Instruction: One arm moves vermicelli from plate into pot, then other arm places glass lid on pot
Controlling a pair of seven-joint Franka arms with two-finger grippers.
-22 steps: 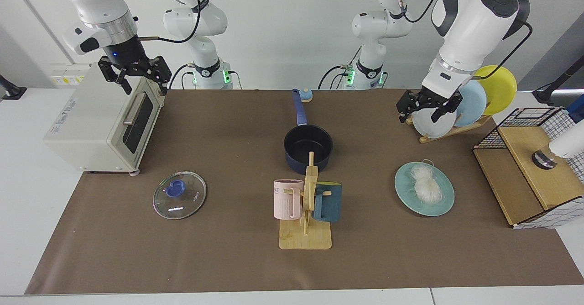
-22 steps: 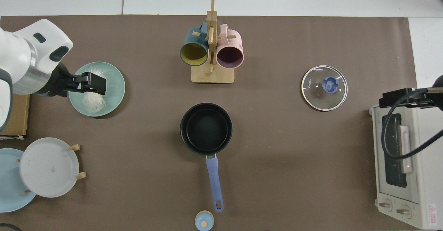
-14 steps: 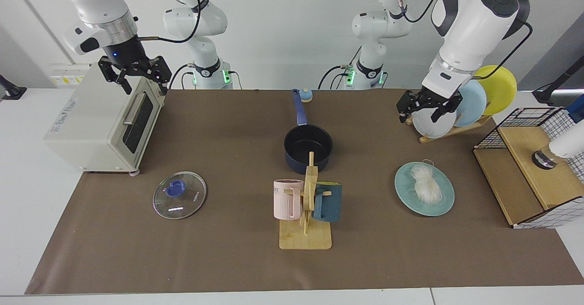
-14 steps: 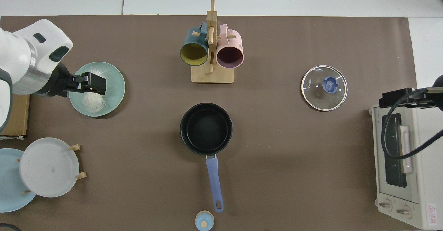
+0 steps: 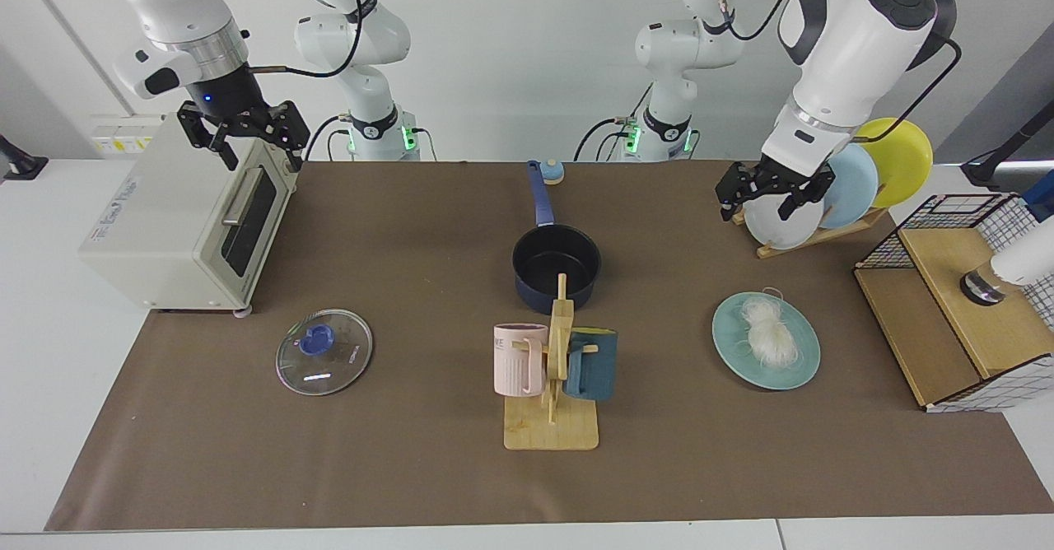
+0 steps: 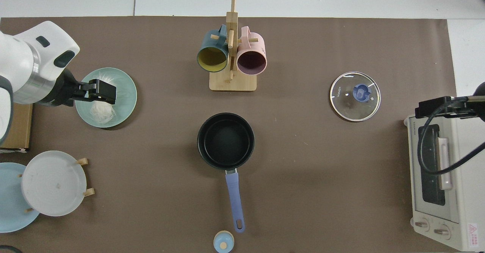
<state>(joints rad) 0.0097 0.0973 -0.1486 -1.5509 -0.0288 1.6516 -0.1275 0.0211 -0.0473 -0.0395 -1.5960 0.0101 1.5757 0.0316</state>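
Vermicelli (image 5: 766, 332) is sitting as a loose little heap on the teal plate (image 5: 732, 354), near the front of the table on the left arm's side, so nothing is getting moved yet.

The glass lid (image 5: 324, 351) is lying flat on the mat at about the same depth on the other side, knob up. The mug rack (image 5: 553, 369) is standing between them.

A bit further back, the pot (image 5: 556, 266) is sitting empty in the middle, with its handle pointing away toward the arm bases.

Further back again, the left gripper (image 5: 759, 208) is hanging high, and from above it's lining up over the plate with its jaws spread and holding nothing. The right gripper (image 5: 257, 155) is waiting above the toaster oven (image 5: 181, 212), jaws also spread and empty.

What I'm worrying about:
- Those strands are thin and slippery-looking, so two narrow jaws are probably only pinching part of the bundle and leaving some on the plate.
- Anything trailing could be dropping onto the mat on the way over, or draping over the pot rim, and then the lid isn't seating properly.
- Coming down too hard could be shoving the plate sideways.
- The mug rack is standing right in front of the pot, so a low carry risks clipping it.
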